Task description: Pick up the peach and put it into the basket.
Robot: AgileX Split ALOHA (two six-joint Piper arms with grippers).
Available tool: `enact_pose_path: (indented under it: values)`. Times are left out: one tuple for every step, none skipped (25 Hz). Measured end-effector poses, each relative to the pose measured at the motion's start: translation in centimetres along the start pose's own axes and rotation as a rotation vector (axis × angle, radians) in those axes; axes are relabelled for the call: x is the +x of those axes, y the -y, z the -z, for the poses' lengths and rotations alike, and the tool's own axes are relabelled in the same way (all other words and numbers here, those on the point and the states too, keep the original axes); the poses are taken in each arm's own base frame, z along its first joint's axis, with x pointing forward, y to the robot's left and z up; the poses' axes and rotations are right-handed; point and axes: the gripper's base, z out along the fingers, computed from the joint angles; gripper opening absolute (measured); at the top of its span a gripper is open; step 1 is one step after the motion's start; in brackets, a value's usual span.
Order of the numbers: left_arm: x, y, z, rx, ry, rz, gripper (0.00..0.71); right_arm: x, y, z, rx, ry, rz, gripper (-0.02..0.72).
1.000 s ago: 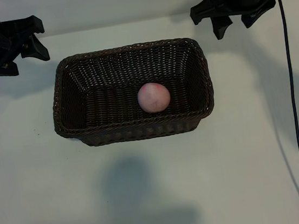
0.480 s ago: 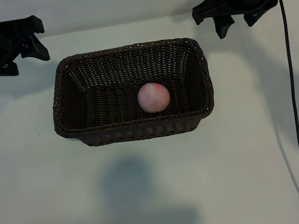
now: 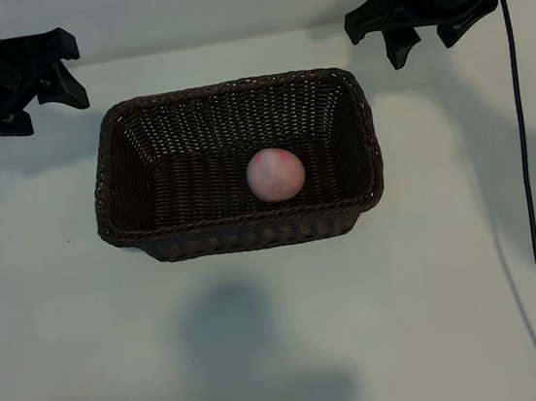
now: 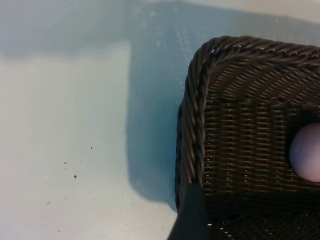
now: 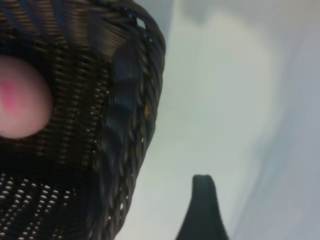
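White tabletop (image 3: 433,268) is filling the exterior view, and it is carrying one basket, one peach, two arms and one black cable. At the far left the left gripper (image 3: 47,73) is hanging above the table beyond the basket's left end, its jaws standing wide apart and gripping nothing. Next along, the basket (image 3: 243,233) is sitting near the middle of the surface, and the peach (image 3: 276,174) is lying inside it on the woven floor, right of centre and near the front wall. Further right, the right gripper (image 3: 424,39) is hanging beyond the basket's right rear corner, its jaws likewise spread and empty. At the far right the cable (image 3: 527,178) is running down across the table.

Only the left wrist view is showing dark specks (image 4: 75,176) on the table beside a rounded basket corner. Both wrist views are showing the braided rim close up, with the peach partly cut off.
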Motion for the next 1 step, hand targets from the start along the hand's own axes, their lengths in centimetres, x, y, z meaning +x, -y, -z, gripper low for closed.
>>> enact_pose_path:
  values:
    - [0.0,0.0,0.0,0.0,0.0,0.0,0.59,0.0,0.0,0.0,0.0,0.0,0.0,0.538]
